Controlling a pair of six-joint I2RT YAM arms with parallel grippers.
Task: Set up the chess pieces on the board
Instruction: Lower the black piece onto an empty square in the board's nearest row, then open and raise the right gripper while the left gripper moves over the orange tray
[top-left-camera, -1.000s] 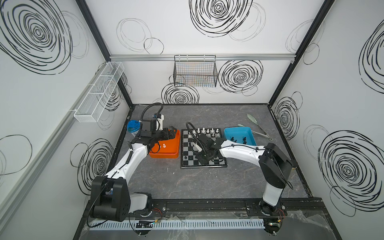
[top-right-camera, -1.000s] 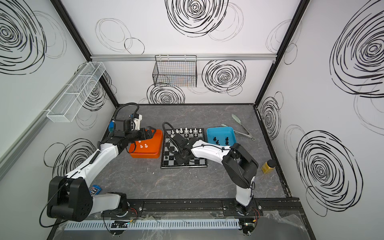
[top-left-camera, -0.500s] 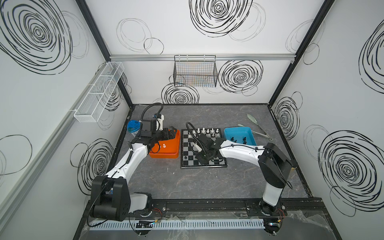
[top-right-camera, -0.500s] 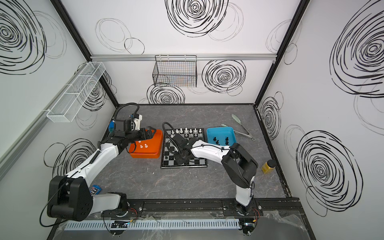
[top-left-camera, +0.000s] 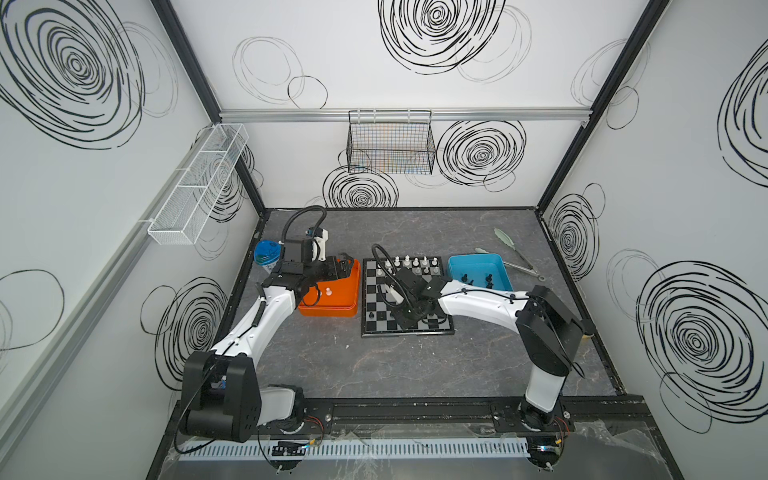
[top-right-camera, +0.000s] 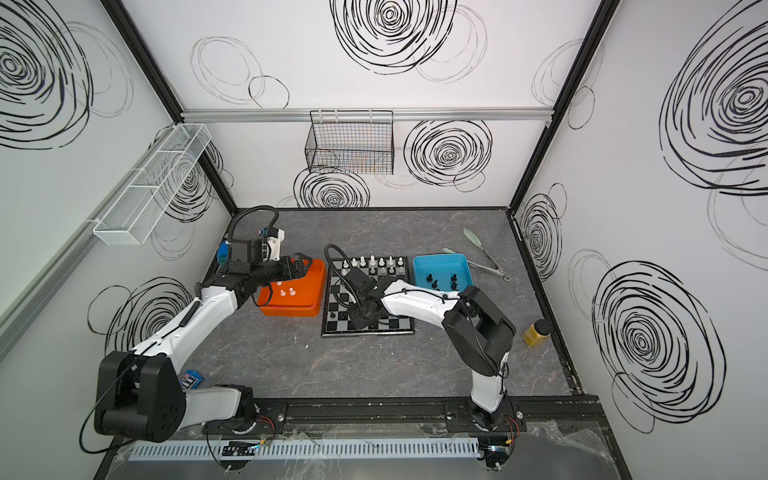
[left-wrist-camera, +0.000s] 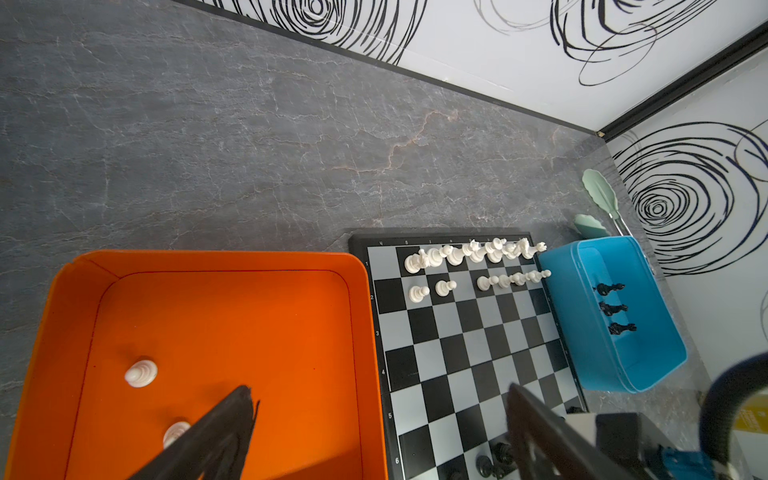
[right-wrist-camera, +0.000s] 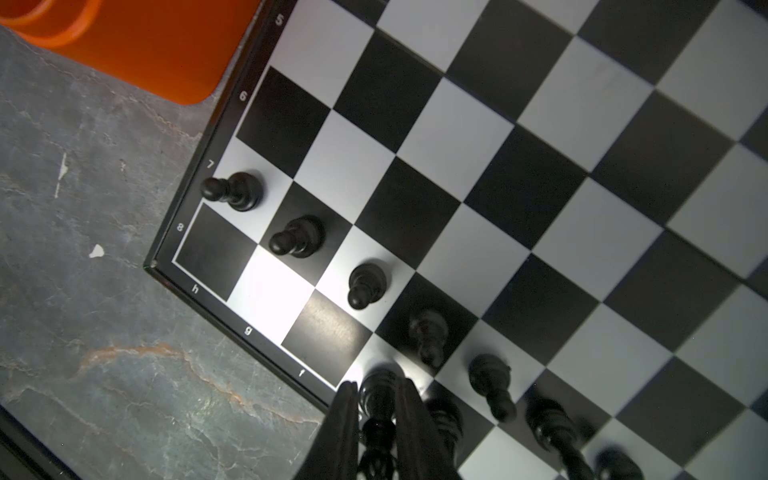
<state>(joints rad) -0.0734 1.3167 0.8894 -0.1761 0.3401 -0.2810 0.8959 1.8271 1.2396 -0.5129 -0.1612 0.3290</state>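
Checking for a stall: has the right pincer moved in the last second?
No. In both top views the right pincer sits over the same squares by the board, at its near edge, shut on a black piece.

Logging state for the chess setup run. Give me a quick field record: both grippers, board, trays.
left gripper: jaws open, empty, over the orange tray's board-side edge
right gripper: jaws shut on a black piece in the board's row nearest the robot base
board: white pieces in the two far rows, with gaps; black pawns on the near side
orange tray: at least two loose white pieces
blue tray: a few loose black pieces
stage: setup unfinished
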